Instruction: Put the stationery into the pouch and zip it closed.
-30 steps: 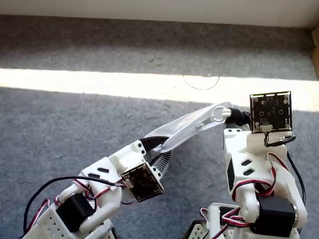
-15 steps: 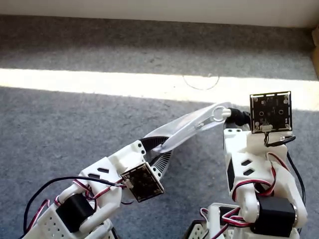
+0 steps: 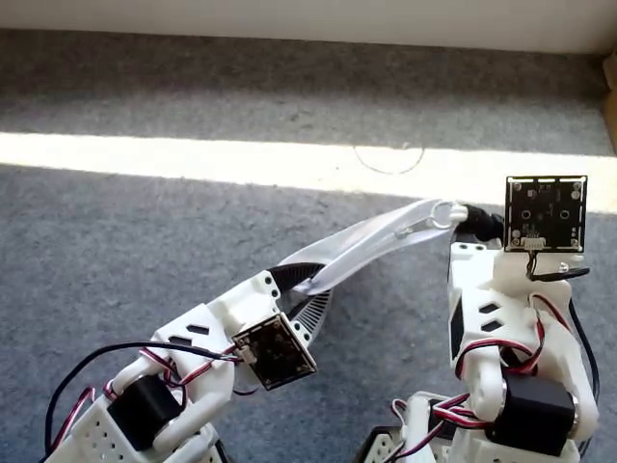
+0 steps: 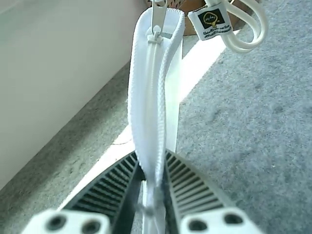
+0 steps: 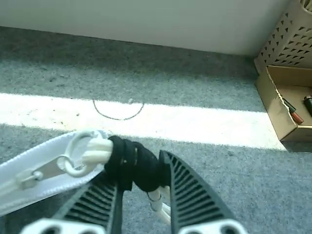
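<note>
- The worktop is grey and carpet-like. Nothing rests on it here, because the pouch hangs in the air, so all the tension must come from the two arms.
- The pouch is stretched taut between the arms, rising from the left one to the right one. Its wall is too cloudy to tell what is inside.
- The left hand is clamped tight on the pouch's near end, with the zip seam pinched between its ribbed jaws. It should act as the anchor, with a firm grip and no sliding.
- The right hand is closed on a black knot tied to the zip pull.
- Step in hand, as I judge it: finishing the zip. The right hand should draw straight along the pouch's own line, away from the left hand. A sideways or upward pull would tilt the slider and jam it. The knot is a small, round hold and could roll out of the jaws, so the pull is best kept slow and steady.
- The left wrist view looks down the seam, where the teeth are meshed all the way to the slider at the far end. A label hangs beside it.
- The right wrist view shows the link from knot through white cord to ring. It also shows a cardboard box well apart at the worktop's edge.
- The high view gives how both arms and the pouch's slope lie over the worktop.
</note>
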{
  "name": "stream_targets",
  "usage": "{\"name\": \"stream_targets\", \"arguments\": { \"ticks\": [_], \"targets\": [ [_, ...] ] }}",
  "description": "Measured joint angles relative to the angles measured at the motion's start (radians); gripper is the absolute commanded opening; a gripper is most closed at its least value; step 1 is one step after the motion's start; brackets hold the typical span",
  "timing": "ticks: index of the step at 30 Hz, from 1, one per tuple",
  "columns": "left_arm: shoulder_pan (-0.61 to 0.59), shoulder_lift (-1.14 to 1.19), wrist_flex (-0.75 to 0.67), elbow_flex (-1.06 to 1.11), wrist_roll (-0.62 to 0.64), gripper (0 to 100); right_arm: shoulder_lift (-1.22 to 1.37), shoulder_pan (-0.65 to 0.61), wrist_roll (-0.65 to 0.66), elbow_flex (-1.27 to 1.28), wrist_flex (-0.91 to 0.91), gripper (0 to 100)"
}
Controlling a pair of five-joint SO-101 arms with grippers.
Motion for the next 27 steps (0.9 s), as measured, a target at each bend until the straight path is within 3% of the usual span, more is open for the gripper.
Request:
{"name": "stream_targets", "arguments": {
  "ticks": [13, 27],
  "targets": [
    [-0.002, 0.0, 0.0, 0.0, 0.0, 1, 0.0, 0.003, 0.0, 0.0, 0.0, 0.5],
    [-0.002, 0.0, 0.003, 0.0, 0.0, 1, 0.002, 0.086, 0.0, 0.012, -0.038, 0.5]
  ]
}}
